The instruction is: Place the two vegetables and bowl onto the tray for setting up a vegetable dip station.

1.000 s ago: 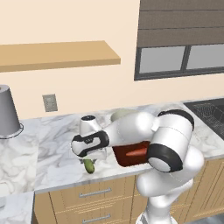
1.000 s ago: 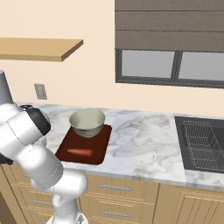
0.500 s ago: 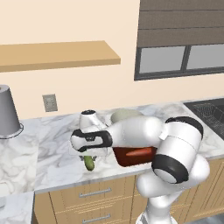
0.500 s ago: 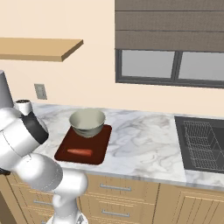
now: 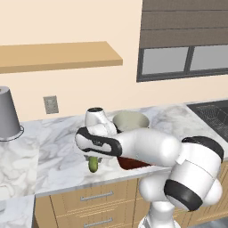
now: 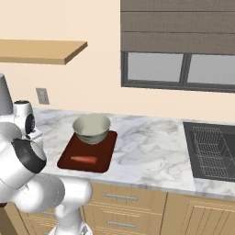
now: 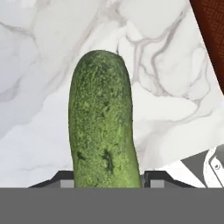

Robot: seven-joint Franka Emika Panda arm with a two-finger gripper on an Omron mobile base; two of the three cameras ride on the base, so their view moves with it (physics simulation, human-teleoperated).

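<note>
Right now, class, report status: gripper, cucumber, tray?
Gripper astride cucumber, jaws half closed, grip unconfirmed. Tray holds bowl and carrot. Nothing in the way.

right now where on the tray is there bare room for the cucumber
The tray is bare along its right side, beside the carrot and in front of the bowl. The back is crowded by the bowl. The cucumber sits between the gripper's jaws.

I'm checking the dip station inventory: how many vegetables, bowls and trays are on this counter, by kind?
Vegetables: 2, the cucumber between the gripper's jaws and the carrot on the tray.
Bowls: 1, the bowl.
Trays: 1, the tray.
Total: 4.
</note>
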